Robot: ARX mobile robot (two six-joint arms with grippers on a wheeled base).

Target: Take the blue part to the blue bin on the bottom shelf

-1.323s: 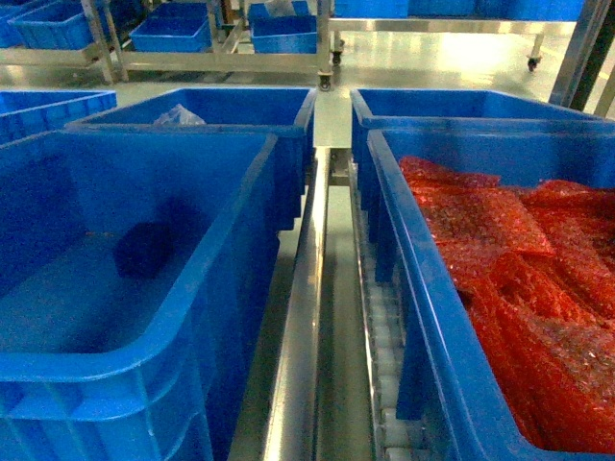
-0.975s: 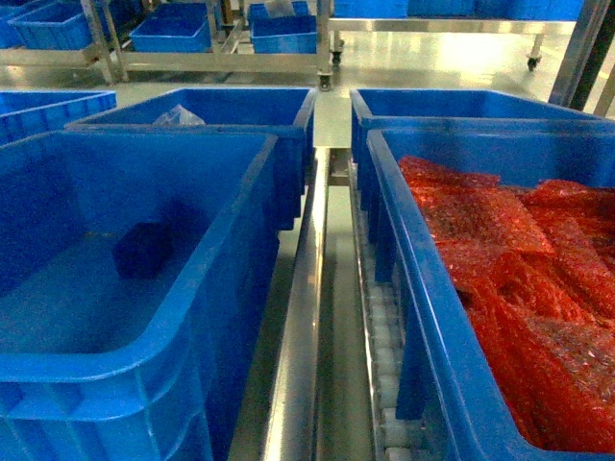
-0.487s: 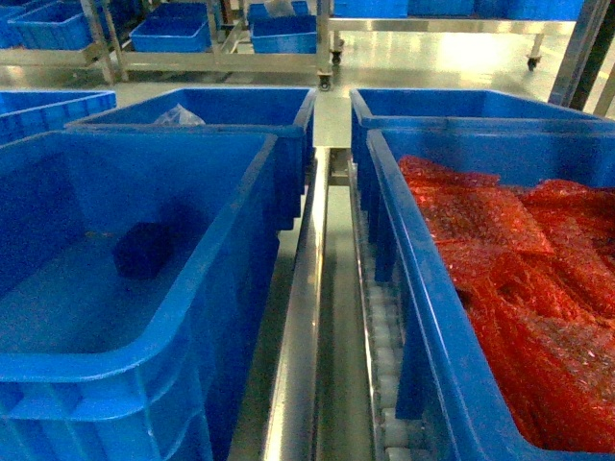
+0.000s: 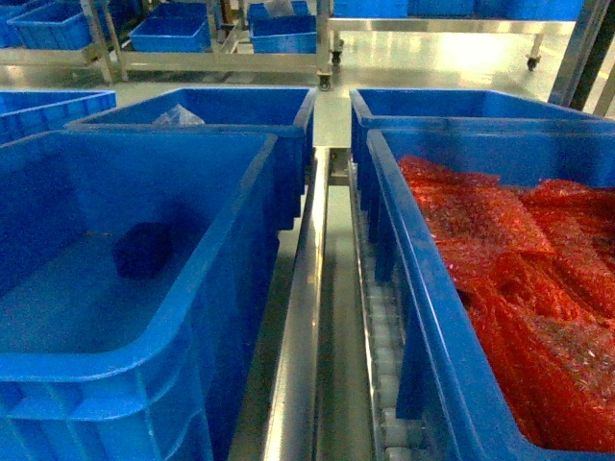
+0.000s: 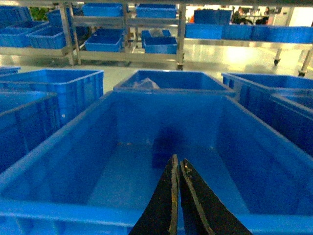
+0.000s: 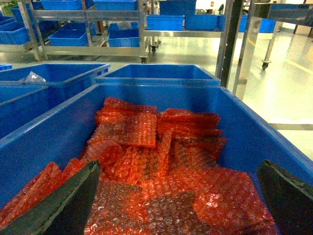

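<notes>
We see the blue part (image 4: 144, 251) lying on the floor of the blue bin (image 4: 207, 279), toward the far side of it and apart from the walls. In the left wrist view the same dark lump (image 5: 167, 142) sits past the middle of the bin floor, and the left gripper (image 5: 177, 169) hovers above the bin's near rim (image 5: 73, 214) with its two black fingers (image 5: 166, 205) pressed together and nothing between them. The part lies well ahead of those fingertips, untouched.

In the right wrist view the right gripper (image 6: 178, 169) hangs over the neighbouring crate (image 6: 264, 132), its fingers (image 6: 63, 205) spread wide to either edge of the picture and holding nothing. Below them lies a heap of red bubble-wrap bags (image 6: 156, 161) that fills this crate.

From the head view neither arm shows. The blue bin stands on the left, the crate with red bags (image 4: 500, 259) on the right, and between them runs the bottom shelf (image 4: 303, 317), its shiny steel rail beside a track of small white rollers (image 4: 384, 355). Behind the blue bin stands another blue crate (image 4: 240, 108) with a clear plastic bag (image 4: 178, 116) in it. More blue crates sit on steel racks (image 4: 221, 60) across the pale floor.
</notes>
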